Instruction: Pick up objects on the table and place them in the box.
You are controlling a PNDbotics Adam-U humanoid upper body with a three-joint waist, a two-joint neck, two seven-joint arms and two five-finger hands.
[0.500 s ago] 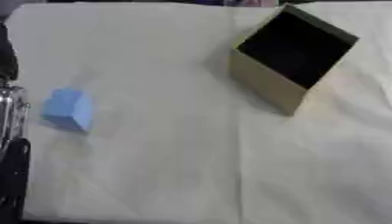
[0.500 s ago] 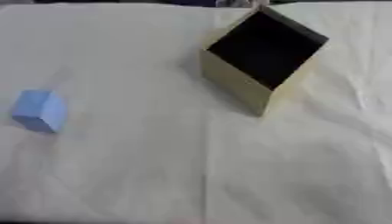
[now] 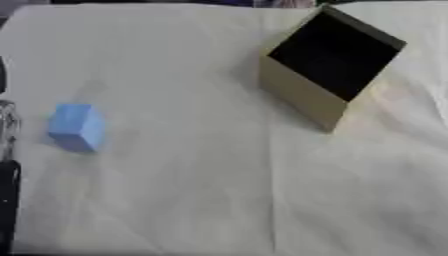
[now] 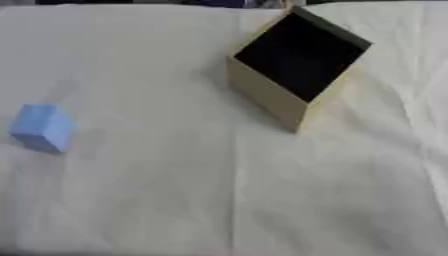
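A light blue block [image 3: 77, 127] lies on the white cloth at the left side. A tan cardboard box [image 3: 302, 92] with a dark open inside [image 3: 334, 52] stands at the upper right, turned corner-on. A narrow black and silver strip of my left arm or hand [image 3: 7, 165] shows at the left edge of the left eye view, just left of the block and not touching it. My right hand appears in neither view.
A white cloth [image 4: 192, 190] with soft creases covers the whole table. Dark shapes run along the far edge at the top.
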